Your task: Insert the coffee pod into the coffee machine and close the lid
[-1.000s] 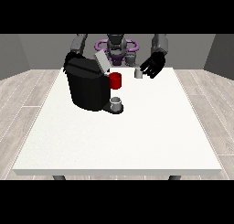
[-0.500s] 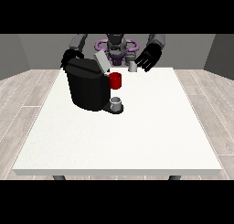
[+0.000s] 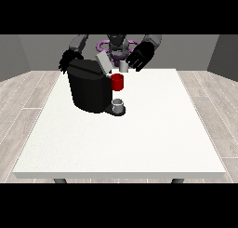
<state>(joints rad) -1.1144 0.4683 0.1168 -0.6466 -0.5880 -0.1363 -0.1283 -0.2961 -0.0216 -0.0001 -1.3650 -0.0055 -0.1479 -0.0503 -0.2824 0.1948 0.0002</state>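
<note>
The black coffee machine (image 3: pixel 88 90) stands at the table's back left, its grey lid (image 3: pixel 103 62) tilted open above a red front part (image 3: pixel 117 82). A small grey cup (image 3: pixel 118 105) sits on the machine's base. The hand at the view's right (image 3: pixel 142 55) hovers just right of the open lid, its fingers curled on a small pale coffee pod (image 3: pixel 123 66). The pod hangs above the red part, close to the lid. The hand at the view's left (image 3: pixel 67 62) is at the machine's back left corner, partly hidden by the machine.
The white table (image 3: pixel 153 134) stretches wide towards the camera in front of and to the right of the machine. The robot's torso (image 3: pixel 116 43) rises behind the far table edge.
The hand at the view's right has carried the pod left and a little up, closer to the open lid. The machine, the cup and the other hand have barely shifted.
</note>
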